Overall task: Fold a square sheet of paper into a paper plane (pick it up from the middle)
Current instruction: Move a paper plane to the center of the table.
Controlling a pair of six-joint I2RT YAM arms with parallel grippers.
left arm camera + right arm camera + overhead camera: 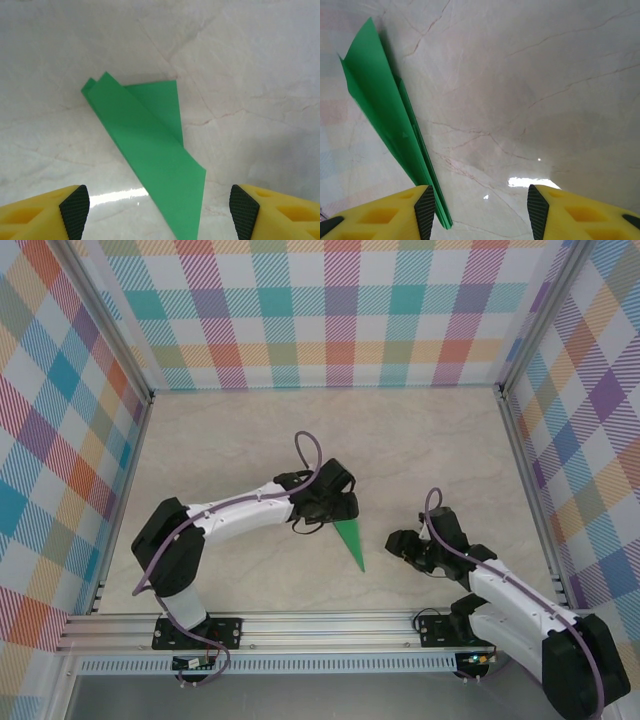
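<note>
The paper plane (351,543) is a narrow bright green dart lying on the marble tabletop, its point toward the near right. My left gripper (338,510) hovers over its wide end. In the left wrist view the plane (150,145) runs up between the fingers of the left gripper (159,212), which is open and touches nothing. My right gripper (398,544) sits just right of the plane's tip. In the right wrist view the right gripper (480,212) is open, and the plane (382,112) runs beneath its left finger (425,210), one end showing just inside the gap.
Metal frame rails (300,628) run along the near edge, and checked walls (330,310) close in the back and both sides. Bare marble tabletop (400,440) stretches behind and to either side of the arms.
</note>
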